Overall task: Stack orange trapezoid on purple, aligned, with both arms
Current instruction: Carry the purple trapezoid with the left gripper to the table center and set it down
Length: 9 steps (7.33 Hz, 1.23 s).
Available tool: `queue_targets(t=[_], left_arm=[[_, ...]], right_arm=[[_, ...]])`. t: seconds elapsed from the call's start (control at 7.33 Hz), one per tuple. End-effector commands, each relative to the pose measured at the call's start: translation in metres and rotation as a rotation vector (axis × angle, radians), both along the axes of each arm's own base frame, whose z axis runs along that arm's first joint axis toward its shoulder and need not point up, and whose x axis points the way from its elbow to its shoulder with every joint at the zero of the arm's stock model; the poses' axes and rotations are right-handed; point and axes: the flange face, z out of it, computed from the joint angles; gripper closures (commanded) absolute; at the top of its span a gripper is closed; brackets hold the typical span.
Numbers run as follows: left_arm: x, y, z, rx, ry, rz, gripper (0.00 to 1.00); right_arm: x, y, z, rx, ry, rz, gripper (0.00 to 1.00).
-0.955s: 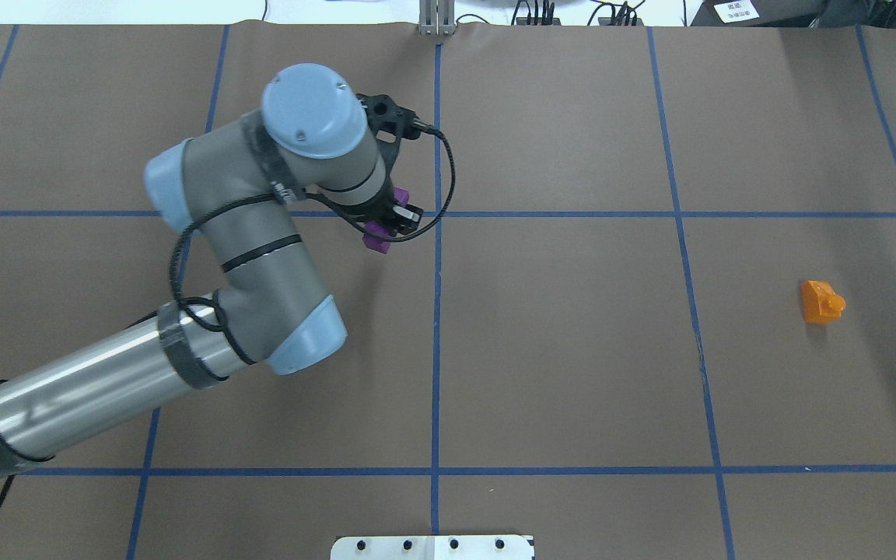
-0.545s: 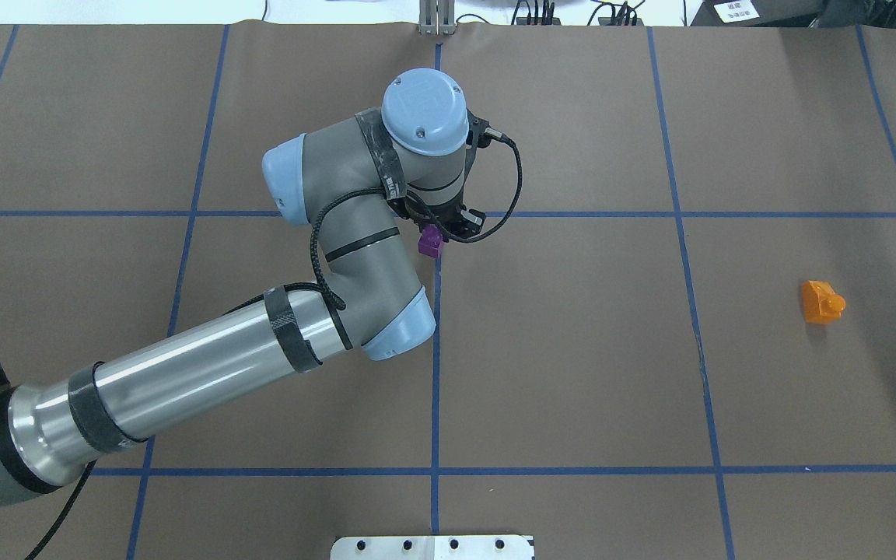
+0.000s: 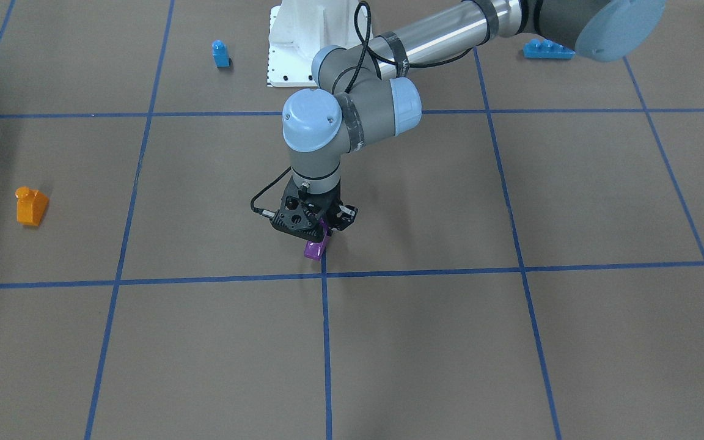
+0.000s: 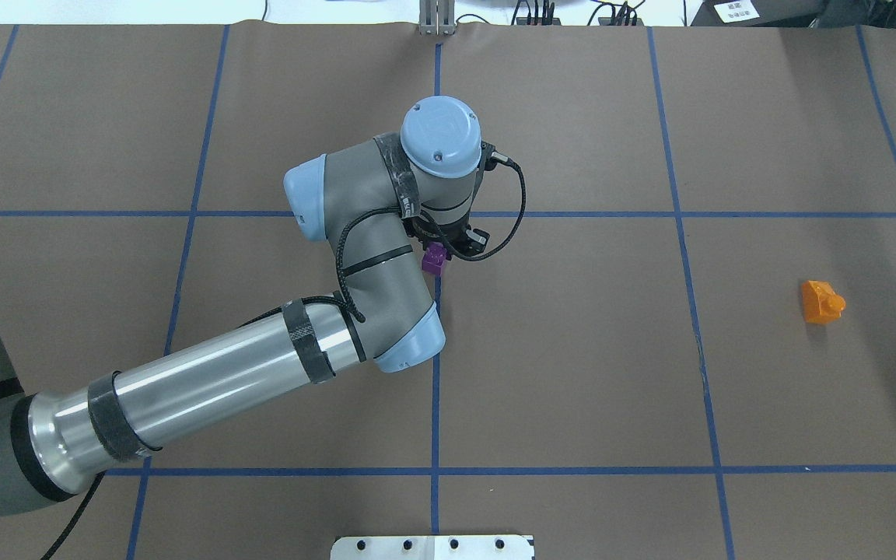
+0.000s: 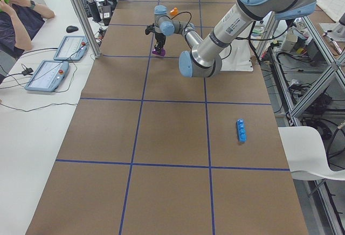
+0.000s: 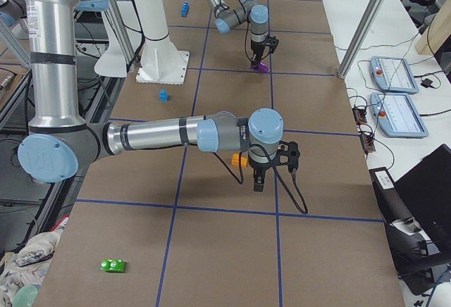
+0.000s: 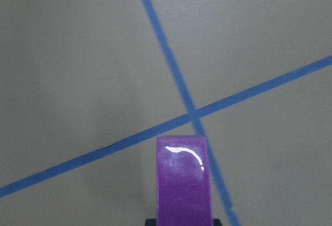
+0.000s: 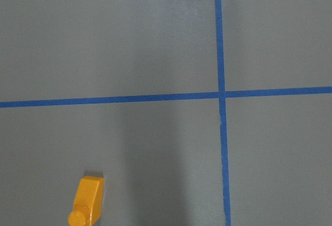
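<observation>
My left gripper [image 4: 448,247] is shut on the purple brick [image 4: 435,259] and holds it low over the table, beside the middle crossing of the blue tape lines. The brick also shows in the front view [image 3: 315,247] and fills the bottom of the left wrist view [image 7: 184,184]. The orange trapezoid [image 4: 821,302] lies alone on the table at the far right, stud pointing sideways. In the right side view my right gripper [image 6: 257,184] hangs over the table next to the orange trapezoid [image 6: 239,159]; I cannot tell whether it is open. The right wrist view shows the orange trapezoid [image 8: 88,201] at its lower left.
A small blue brick [image 3: 220,53] and a long blue brick [image 3: 547,49] lie near the white base pedestal [image 3: 303,36]. A green brick [image 6: 113,265] lies at the table's right end. An operator sits beyond the far edge in the left side view.
My left arm has swung to the right with the purple brick, from left of the centre tape line to right beside it, and come a little lower. The orange trapezoid has not moved.
</observation>
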Motion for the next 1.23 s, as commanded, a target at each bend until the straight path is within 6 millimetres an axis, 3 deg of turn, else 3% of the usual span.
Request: queue_targets(t=[0.0,0.27,0.41,0.55,0.95,1.09], left_arm=[[0.007,-0.002,0.008,0.007,0.006,0.006,0.93],[0.018,0.001,0.015,0.015,0.028,0.01,0.92],[0.018,0.001,0.015,0.016,0.028,0.012,0.77],[0.018,0.001,0.015,0.016,0.028,0.012,0.02],[0.013,-0.004,0.012,0.031,0.026,-0.005,0.0],[-0.007,-0.021,0.003,0.036,0.039,-0.03,0.0]], right_arm=[[0.0,0.0,0.0,0.001,0.0,0.0,0.0],[0.0,-0.001,-0.001,0.002,0.001,0.0,0.0],[0.0,-0.001,-0.001,0.002,0.001,0.0,0.0],[0.0,-0.001,-0.001,0.002,0.001,0.0,0.0],[0.0,-0.001,-0.007,0.013,-0.002,0.0,0.0],[-0.005,-0.001,-0.017,0.033,-0.001,-0.008,0.0]])
